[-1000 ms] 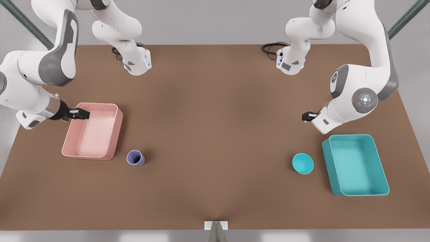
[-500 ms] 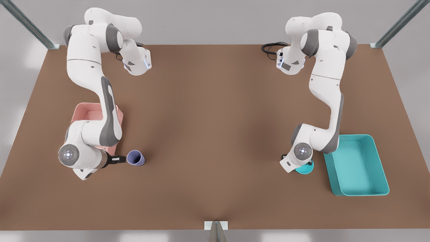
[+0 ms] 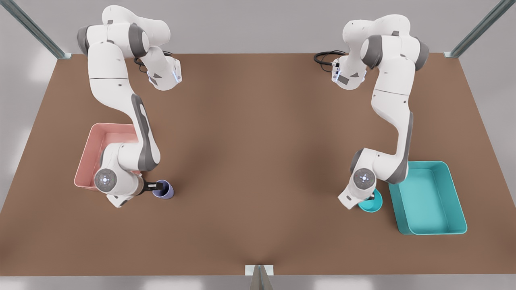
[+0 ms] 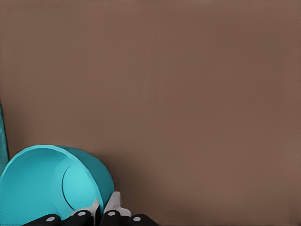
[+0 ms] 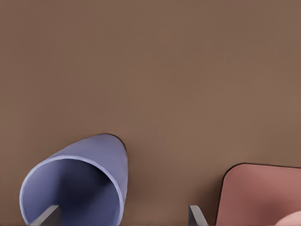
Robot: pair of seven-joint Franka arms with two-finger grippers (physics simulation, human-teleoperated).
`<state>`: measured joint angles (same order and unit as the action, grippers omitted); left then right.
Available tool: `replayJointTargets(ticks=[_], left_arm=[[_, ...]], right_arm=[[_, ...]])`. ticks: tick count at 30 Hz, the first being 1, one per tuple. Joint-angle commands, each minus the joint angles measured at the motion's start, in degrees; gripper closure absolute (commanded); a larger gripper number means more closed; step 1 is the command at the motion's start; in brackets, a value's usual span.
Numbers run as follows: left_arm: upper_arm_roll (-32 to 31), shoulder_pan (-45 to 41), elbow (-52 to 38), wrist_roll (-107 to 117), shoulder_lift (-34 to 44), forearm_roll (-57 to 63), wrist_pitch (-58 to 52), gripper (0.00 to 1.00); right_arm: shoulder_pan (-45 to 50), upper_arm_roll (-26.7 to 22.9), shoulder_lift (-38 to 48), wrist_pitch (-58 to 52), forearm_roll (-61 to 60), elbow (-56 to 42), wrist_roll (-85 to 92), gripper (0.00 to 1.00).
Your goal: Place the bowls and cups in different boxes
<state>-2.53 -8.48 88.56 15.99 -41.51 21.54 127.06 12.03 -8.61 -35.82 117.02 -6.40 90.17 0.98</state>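
Both grippers down at their targets: cup and bowl.

I saw the right gripper [image 3: 158,186] at the cup [image 3: 165,190], fingers [image 5: 47,216] spread, one inside the rim and one outside; the cup stood on the table [image 3: 258,161] just right of the pink box [image 3: 90,155], near its front corner. The left gripper [image 4: 101,212] had its fingers pinched together on the bowl's [image 4: 44,186] rim; the bowl [image 3: 373,203] sat just left of the teal box [image 3: 427,197], on the front view's right. Both boxes held nothing.

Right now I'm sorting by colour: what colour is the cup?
Lavender-blue; the cup shows best in the right wrist view.
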Motion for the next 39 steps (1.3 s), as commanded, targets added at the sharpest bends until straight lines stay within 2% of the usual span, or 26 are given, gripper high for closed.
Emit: replayJointTargets(ticks=[1, 3, 4, 7, 9, 10, 11, 12, 13, 17, 18, 19, 20, 22, 24, 26, 28, 30, 34, 37, 39], left_arm=[[0.1, 0.0, -0.1, 2.6, 3.2, -0.7, -4.7, 0.79], [1.3, 1.0, -0.1, 2.6, 10.8, -4.0, -12.8, 0.79], [1.4, 4.4, -0.2, 2.5, 13.1, -4.2, -15.0, 0.79], [1.7, 16.7, -1.1, -0.4, 11.8, -8.4, -13.3, 0.79], [1.7, 19.6, -1.1, -4.5, 9.6, -8.3, -11.4, 0.79], [1.9, 20.1, -0.9, -4.5, 7.7, -8.2, -8.7, 0.79], [2.1, 20.1, -0.9, -4.4, 5.7, -8.2, -6.7, 0.79], [2.2, 21.2, -0.8, -4.5, 3.3, -8.2, -3.1, 0.79], [2.2, 21.9, -0.9, -4.6, 1.7, -8.0, -0.9, 0.79], [2.2, 23.2, -1.1, -5.8, -2.0, -8.0, 3.3, 0.79], [2.2, 23.2, -1.1, -5.9, -1.9, -8.0, 3.2, 0.33], [2.2, 23.2, -1.1, -5.8, -1.7, -8.2, 3.2, 0.01], [2.2, 22.8, -1.0, -5.7, -0.3, -8.4, 2.5, 0.00], [2.2, 20.1, -0.8, -5.7, 11.3, -8.9, -15.4, 0.00], [2.0, 13.4, -0.6, -5.8, 21.0, -14.7, -28.8, 0.00], [-0.8, 7.3, -0.5, -8.9, 27.6, -19.9, -36.2, 0.00], [-2.2, 5.4, -0.8, -9.6, 31.6, -20.0, -38.6, 0.00], [-4.0, 5.6, -2.8, -9.1, 30.4, -19.7, -42.0, 0.00], [-4.1, 5.2, -2.7, -9.2, 30.0, -19.4, -40.2, 0.00], [-4.1, 5.6, -2.6, -9.2, 29.9, -19.4, -40.3, 0.00], [-4.1, 5.6, -2.6, -9.2, 29.8, -19.4, -40.1, 0.00]], right_arm=[[0.0, 0.0, -0.6, 2.8, -0.1, 0.1, -1.2, 0.00], [-0.3, 0.0, -1.4, 3.3, -0.1, 0.0, -1.2, 0.00], [-0.5, 0.0, -1.8, 3.9, -0.1, 0.0, -1.2, 0.00], [-0.5, 0.0, -2.4, 4.3, -0.5, 0.0, -1.2, 0.00], [-0.4, 0.0, -3.0, 4.4, -0.5, 0.0, -1.2, 0.02], [-0.3, 0.0, -3.1, 4.4, -0.5, 0.0, -1.2, 0.08], [-0.2, 0.0, -3.1, 4.4, -0.5, 0.0, -1.2, 0.24], [-0.2, 0.0, -3.1, 4.3, -0.5, 0.0, -1.2, 0.45], [0.0, 0.0, -3.2, 4.3, -0.5, 0.0, -1.2, 0.55], [0.5, 0.0, -3.9, 3.9, -0.5, -0.3, -2.5, 0.72], [0.7, 0.0, -3.8, 3.6, -0.5, -0.3, -2.5, 0.79], [0.8, 0.0, -3.8, 3.6, -0.4, -0.3, -2.4, 0.79], [0.8, 0.0, -3.8, 3.6, -0.4, -0.3, -2.3, 0.79], [0.6, 0.0, -2.4, 2.6, -0.5, -0.6, -1.7, 0.79], [0.4, 0.0, 1.5, -2.1, -0.5, -0.5, -1.5, 0.79], [-1.4, -0.2, 7.2, -9.8, -0.5, 0.7, 0.4, 0.79], [-6.0, -0.3, 12.8, -14.1, -0.5, 2.8, 9.0, 0.79], [-9.9, -0.8, 16.2, -17.2, 0.5, 4.1, 16.2, 0.79], [-16.5, -0.8, 15.4, -16.6, 3.4, 3.9, 23.7, 0.79], [-19.6, -0.8, 12.4, -11.1, 3.7, 4.5, 26.6, 0.79], [-19.6, -0.7, 12.4, -4.4, 3.6, 8.5, 26.7, 0.79]])
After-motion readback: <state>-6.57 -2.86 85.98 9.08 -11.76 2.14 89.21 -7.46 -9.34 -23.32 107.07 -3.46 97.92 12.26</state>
